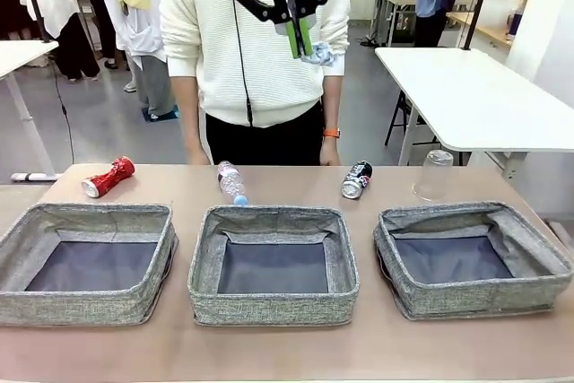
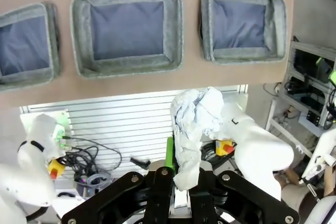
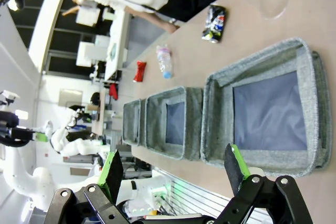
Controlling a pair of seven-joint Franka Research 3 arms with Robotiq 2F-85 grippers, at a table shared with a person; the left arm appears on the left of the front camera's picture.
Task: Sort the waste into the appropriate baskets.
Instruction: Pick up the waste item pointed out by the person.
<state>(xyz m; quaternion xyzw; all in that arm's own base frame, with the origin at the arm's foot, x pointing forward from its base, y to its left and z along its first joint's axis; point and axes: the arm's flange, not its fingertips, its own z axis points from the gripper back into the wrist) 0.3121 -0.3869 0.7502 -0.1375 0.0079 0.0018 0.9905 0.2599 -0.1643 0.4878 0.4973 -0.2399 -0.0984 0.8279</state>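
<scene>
Overhead, the left pincer [image 1: 302, 35] hangs well above the brown worktop [image 1: 287, 347], clamped on a crumpled white paper ball [image 1: 321, 53] that bulges out past its green pads. Held that high over the row, the ball is probably meant to be dropped into whichever bin suits paper. Three low rectangular grey woven-fabric baskets with dark lining sit side by side along the near edge, left [image 1: 81, 307], middle [image 1: 273, 307] and right [image 1: 475, 298], a layout that seems to give one bin per kind of waste. Beyond them, near the far edge and in front of the person in a white sweater [image 1: 251, 51], lie a crushed red metal can [image 1: 108, 177], a clear plastic bottle with a blue cap [image 1: 231, 182] and a dark blue-and-white printed can [image 1: 356, 179], all on their sides. A clear plastic cup [image 1: 435, 175] stands at the right end. The right pincer [image 3: 173, 169] is spread wide and holds nothing, looking along the row from beside the right basket, likely parked out of the way. The printed can carries white lettering and the bottle a pale label, but neither is sharp enough to read
</scene>
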